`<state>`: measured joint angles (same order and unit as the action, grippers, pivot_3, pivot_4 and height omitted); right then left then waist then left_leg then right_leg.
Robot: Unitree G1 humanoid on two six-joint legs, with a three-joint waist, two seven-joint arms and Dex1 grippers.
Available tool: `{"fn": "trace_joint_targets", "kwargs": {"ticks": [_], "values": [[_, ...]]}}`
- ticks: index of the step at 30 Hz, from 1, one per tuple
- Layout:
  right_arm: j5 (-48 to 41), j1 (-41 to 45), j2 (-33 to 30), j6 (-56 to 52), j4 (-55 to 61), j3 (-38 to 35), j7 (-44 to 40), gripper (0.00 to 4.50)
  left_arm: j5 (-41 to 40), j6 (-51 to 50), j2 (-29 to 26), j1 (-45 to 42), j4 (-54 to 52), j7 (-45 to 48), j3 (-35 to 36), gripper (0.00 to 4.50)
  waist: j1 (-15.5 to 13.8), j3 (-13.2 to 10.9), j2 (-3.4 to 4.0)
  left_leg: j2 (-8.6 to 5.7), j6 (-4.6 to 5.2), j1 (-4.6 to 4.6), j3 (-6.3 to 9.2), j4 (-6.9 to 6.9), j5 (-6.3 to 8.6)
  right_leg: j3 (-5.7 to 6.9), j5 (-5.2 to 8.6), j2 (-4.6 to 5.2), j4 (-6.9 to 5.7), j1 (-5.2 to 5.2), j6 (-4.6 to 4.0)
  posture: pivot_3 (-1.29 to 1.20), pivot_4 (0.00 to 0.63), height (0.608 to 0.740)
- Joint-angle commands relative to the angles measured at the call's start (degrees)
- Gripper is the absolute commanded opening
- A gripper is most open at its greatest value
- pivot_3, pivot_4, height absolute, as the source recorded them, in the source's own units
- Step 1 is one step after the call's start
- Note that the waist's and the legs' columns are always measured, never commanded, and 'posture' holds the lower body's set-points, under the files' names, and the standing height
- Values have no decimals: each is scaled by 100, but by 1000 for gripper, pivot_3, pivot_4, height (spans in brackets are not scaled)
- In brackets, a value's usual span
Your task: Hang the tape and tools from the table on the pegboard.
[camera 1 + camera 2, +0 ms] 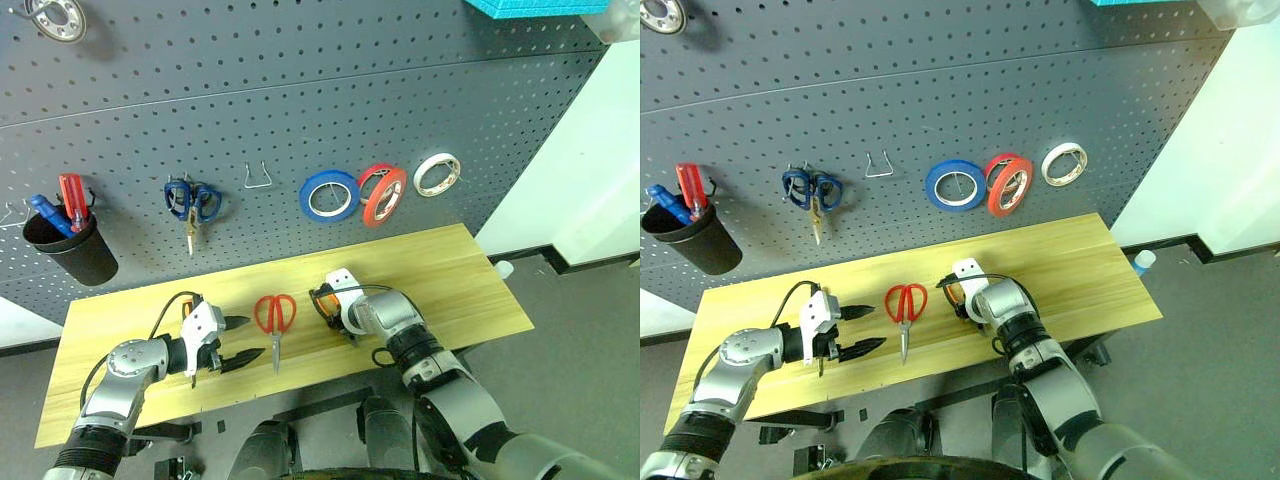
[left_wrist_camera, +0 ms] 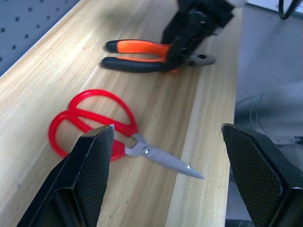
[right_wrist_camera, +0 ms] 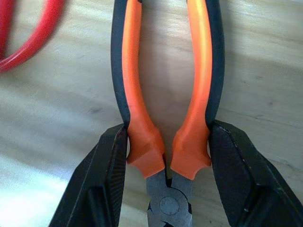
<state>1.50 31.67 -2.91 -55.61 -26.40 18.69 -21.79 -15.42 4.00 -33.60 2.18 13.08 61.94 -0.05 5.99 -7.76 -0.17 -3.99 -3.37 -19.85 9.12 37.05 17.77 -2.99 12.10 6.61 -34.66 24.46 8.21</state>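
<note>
- Your right gripper (image 3: 165, 156) has both fingers pressed against the pliers (image 3: 165, 85) lying on the table (image 1: 470, 270).
- Your left gripper (image 1: 243, 340) is spread, empty, near the red-handled scissors (image 1: 275, 315).
- No legible writing.

The right gripper (image 1: 328, 302) hides most of the pliers (image 1: 322, 301); the slim screwdriver (image 1: 821, 362) lies largely behind the left gripper (image 1: 862, 329).
</note>
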Motion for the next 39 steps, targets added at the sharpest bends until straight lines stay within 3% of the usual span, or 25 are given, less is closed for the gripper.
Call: {"fn": "trace_joint_targets", "kwargs": {"ticks": [1,4,8,15,20,26,34,39], "values": [[129,-109,-607,802,1512,633,-746,2189,-422,-11,-127,260,-406,-83,574,3804,0,-1,1,-1,-1,-14,0,3,-1,1,0,2,-2,13,0,-99,106,738],[399,-245,-1269,1978,2327,957,-1044,2189,-615,-9,-210,623,-522,-179,1012,3804,18,-1,2,-1,-5,-38,-2,8,-3,1,0,3,-8,37,1,-102,104,738],[76,-294,-1575,3154,3053,737,-1620,2189,-745,266,-236,963,-446,-316,1556,3804,4,-1,0,1,-5,-39,-1,6,-3,2,1,2,-10,37,2,-98,103,738],[-595,655,-840,3714,3376,126,-1753,2189,-1028,811,200,932,-478,-400,1879,3804,-60,-1,-3,-1,-18,-40,-1,14,-10,2,-2,5,-7,31,-1,-89,99,738],[-853,1642,99,4258,2434,-471,-1191,2189,-916,861,492,801,-556,-543,1679,3804,-51,1,-6,-1,-26,-41,6,8,-15,5,-3,5,-11,36,-3,-89,99,738],[-1043,2536,848,5359,371,-1119,-709,2189,-722,1162,656,446,-296,-759,1582,3804,-46,4,-11,-4,-34,-37,10,5,-19,5,-4,5,-24,38,-5,-73,95,738],[-994,3172,1195,6587,-1287,-1487,-509,2189,-512,1603,741,200,77,-973,1496,3804,29,3,-8,-3,-46,-54,6,-5,-26,-1,-4,3,-45,78,-6,-58,102,738],[-1104,3311,1272,7068,-1713,-1640,-651,2189,-535,1643,750,343,-5,-988,1457,3804,19,1,-5,-3,-46,-54,6,-5,-26,-1,-4,3,-46,77,-6,-56,110,738]]}}
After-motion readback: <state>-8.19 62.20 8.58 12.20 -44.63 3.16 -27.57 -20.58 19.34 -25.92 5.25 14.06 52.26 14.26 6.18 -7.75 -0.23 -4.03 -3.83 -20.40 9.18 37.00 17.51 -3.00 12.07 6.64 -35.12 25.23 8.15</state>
